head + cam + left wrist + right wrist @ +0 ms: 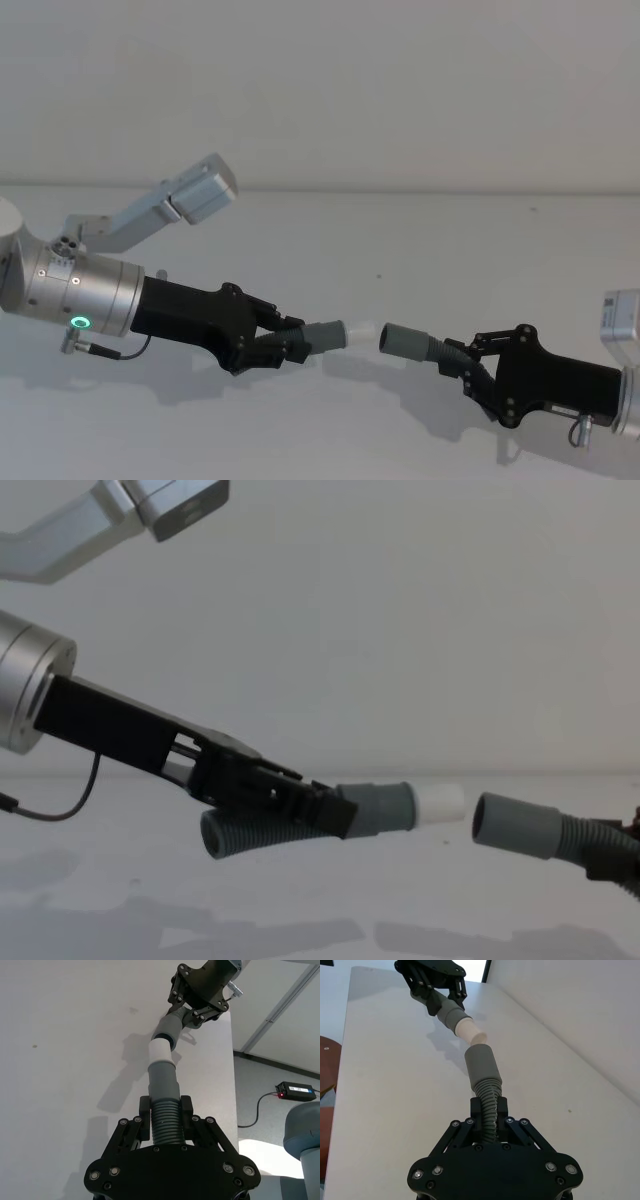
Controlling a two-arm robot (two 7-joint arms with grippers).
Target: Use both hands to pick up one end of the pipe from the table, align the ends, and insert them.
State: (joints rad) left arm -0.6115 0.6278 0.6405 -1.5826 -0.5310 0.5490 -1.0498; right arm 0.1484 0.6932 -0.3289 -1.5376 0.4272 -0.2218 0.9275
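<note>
two grippers hold the pipe pieces above the table [330, 430]. the right gripper [470, 368], nearer and lower right in the head view, is clamped on the corrugated hose [489, 1105] behind the socket cuff [405, 341]. the left gripper [282, 341] is closed on the other hose piece [255, 832], its white tip [357, 332] facing the socket with a small gap between, roughly in line, both clear of the table.

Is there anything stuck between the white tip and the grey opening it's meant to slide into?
Nothing visible. The white tip, held by the left gripper, faces the socket cuff, held by the right gripper, across an open gap above the table.
</note>
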